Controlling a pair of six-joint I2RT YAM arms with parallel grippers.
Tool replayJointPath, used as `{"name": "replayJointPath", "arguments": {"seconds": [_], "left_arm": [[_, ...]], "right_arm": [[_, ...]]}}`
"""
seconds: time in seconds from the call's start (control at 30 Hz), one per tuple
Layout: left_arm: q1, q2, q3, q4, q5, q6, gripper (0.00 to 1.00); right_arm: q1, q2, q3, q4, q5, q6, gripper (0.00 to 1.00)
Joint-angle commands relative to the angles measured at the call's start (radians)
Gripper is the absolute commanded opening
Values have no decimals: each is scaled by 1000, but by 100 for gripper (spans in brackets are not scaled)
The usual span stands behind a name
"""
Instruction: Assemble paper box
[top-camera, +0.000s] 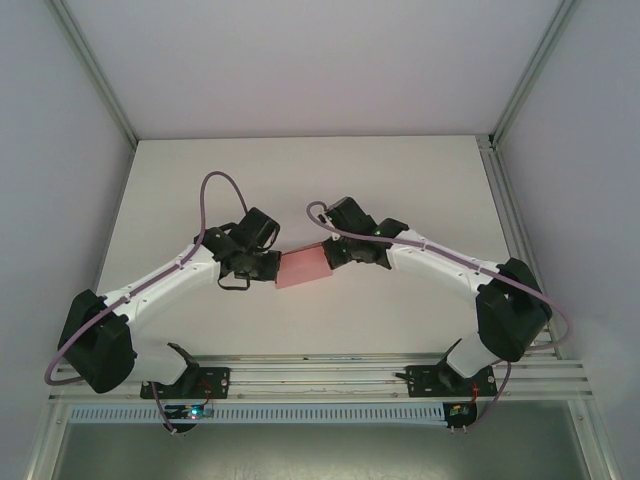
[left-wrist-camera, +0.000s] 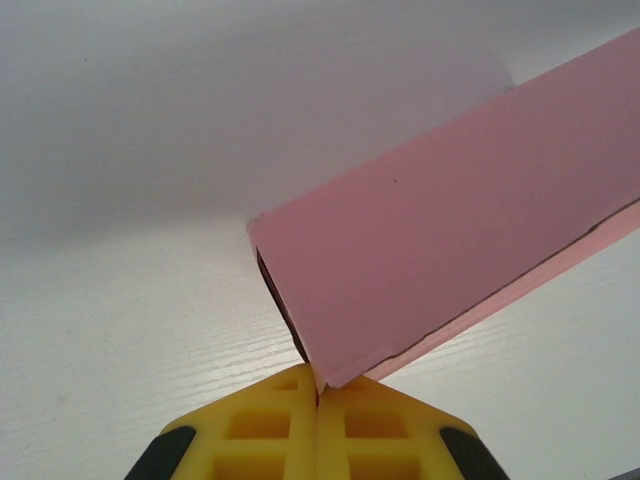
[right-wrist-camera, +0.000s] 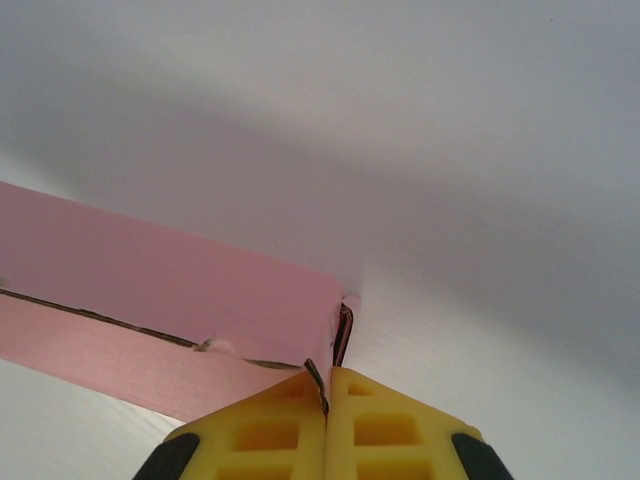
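Pink paper box, arms angled inward — left pincer, right pincer (each clamping one end)

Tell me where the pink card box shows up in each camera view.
Top external: the pink thin-card box sits mid-table, between the left end effector and the right end effector.
Left wrist: the box slants from bottom centre to the right edge, its corner pinched by the left end effector.
Right wrist: the box runs from the left edge to centre, its corner pinched by the right end effector.
Shared landmark: the white table.
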Motion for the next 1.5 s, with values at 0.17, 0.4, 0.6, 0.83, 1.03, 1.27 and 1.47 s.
{"name": "replayJointPath", "arguments": {"seconds": [0.17,0.4,0.6,0.83,1.03,1.27,1.47], "left_arm": [[-9,66,-59,-143,-42,7,0],[-8,60,-66,-138,-42,0,0],[-9,52,-77,-125,-40,-7,0],[-9,49,-75,-131,-51,1,0],[-8,31,-87,-124,-56,-4,0],[-8,31,-68,-124,-49,8,0],[-9,47,-50,-126,-47,7,0]], "right_arm": [[27,27,-29,-136,184,-99,0],[56,52,-101,-22,84,-30,0],[59,-25,-318,278,-78,88,0],[-13,-200,-323,277,-153,49,39],[-60,-305,-251,276,-177,41,87],[-70,-210,-198,417,-54,155,97],[-66,-46,-98,359,-105,199,85]]}}
